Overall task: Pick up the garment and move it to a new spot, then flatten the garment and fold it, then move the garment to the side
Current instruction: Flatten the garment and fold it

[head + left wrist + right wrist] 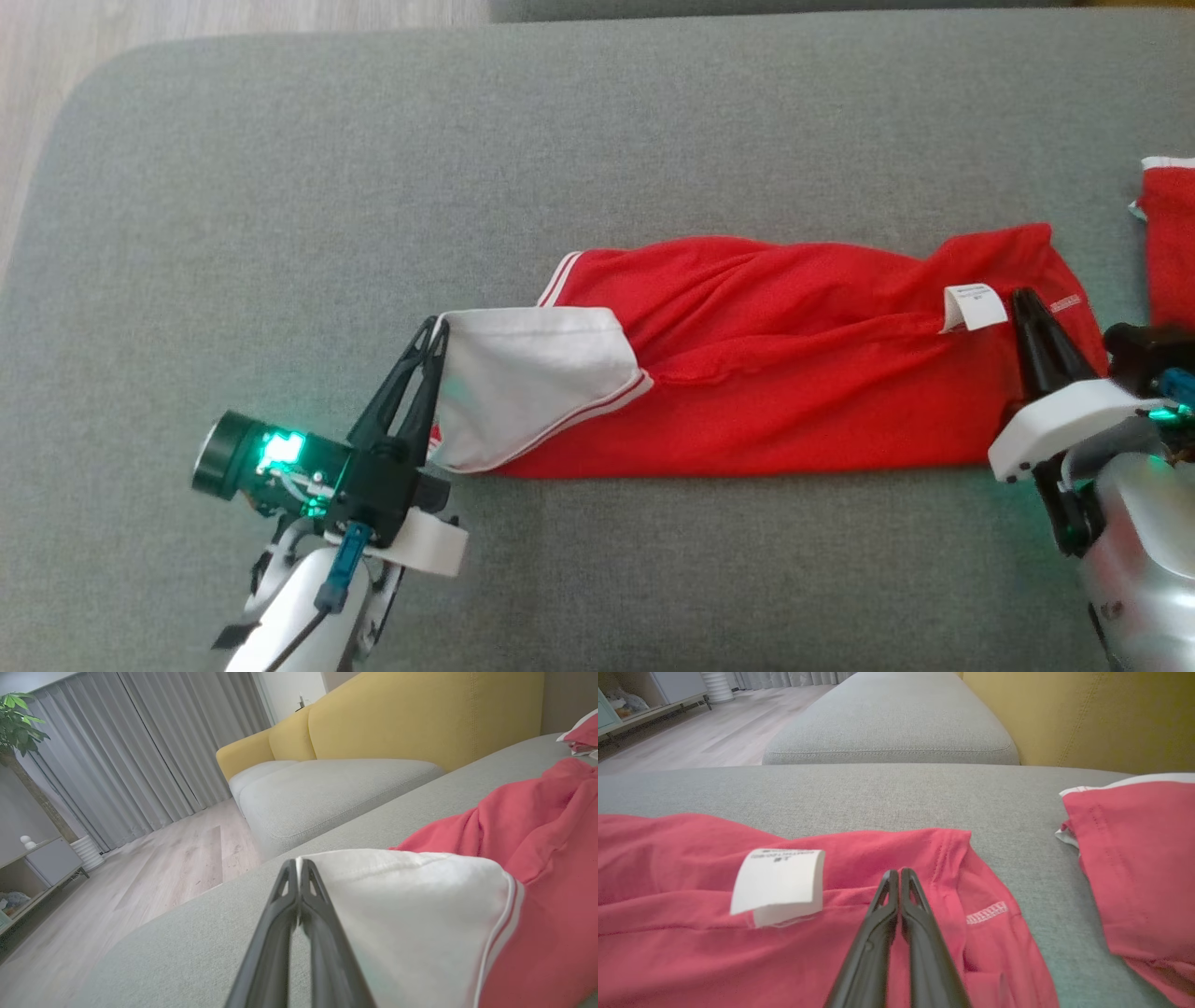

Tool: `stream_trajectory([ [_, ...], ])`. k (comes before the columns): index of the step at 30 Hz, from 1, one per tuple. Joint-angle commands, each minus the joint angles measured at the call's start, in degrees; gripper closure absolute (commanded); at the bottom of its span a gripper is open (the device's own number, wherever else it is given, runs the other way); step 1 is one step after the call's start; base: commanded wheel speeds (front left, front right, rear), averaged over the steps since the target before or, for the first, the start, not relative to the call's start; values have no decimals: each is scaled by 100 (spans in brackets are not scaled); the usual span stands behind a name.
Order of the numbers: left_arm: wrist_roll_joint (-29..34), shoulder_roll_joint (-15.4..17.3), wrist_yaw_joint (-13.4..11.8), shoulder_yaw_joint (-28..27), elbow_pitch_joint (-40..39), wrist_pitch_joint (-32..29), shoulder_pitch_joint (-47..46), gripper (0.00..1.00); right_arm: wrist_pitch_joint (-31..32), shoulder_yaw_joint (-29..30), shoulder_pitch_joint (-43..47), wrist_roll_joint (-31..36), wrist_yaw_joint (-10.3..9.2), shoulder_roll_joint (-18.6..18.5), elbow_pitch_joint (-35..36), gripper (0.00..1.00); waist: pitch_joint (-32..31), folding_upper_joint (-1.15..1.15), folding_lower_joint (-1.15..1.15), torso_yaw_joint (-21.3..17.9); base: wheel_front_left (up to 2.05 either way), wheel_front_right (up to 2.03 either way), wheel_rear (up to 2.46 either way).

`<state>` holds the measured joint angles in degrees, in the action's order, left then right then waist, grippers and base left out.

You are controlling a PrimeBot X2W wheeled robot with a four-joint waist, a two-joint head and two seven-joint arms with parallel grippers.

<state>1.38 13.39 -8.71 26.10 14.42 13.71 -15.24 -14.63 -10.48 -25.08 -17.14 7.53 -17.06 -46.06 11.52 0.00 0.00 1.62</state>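
Note:
A red garment (794,364) lies stretched left to right across the grey cushion (560,131), with a white sleeve (532,383) at its left end and a white label (971,306) near its right end. My left gripper (437,327) is shut, its tips pinching the sleeve's upper left corner; in the left wrist view the left gripper (297,862) meets the white cloth (411,914) at its edge. My right gripper (1024,301) is shut over the garment's right end. In the right wrist view the right gripper (895,873) nips a red fold just right of the label (780,884).
A second red piece with white trim (1172,243) lies at the cushion's right edge, a hand's width from the garment (1134,858). A yellow sofa back (397,714) and another grey seat (887,728) stand beyond. Wooden floor (163,858) lies past the cushion's left corner.

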Motion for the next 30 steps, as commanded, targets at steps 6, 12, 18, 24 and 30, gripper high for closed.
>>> stream_trajectory([
  [6,-34,275,-191,-273,-527,103,-186,100,-37,392,211,176,-4,-177,741,100,-292,0,0,-62,0,0,0],
  [12,29,606,-192,-422,-1395,126,-399,100,-37,1089,561,421,-4,-289,1939,100,-661,0,0,-179,0,0,0],
  [18,94,984,85,-524,-2275,128,-1062,100,-37,1517,670,662,-4,-533,3277,100,-933,0,0,-306,0,0,0],
  [24,-38,1207,494,-691,-2647,112,-2088,100,176,1594,309,750,-4,-917,4476,100,-1134,0,0,-447,0,0,0],
  [30,-323,1244,903,-878,-2577,-61,-3410,100,613,1498,-581,656,-4,-1309,5008,100,-1139,0,0,-464,0,0,0],
])
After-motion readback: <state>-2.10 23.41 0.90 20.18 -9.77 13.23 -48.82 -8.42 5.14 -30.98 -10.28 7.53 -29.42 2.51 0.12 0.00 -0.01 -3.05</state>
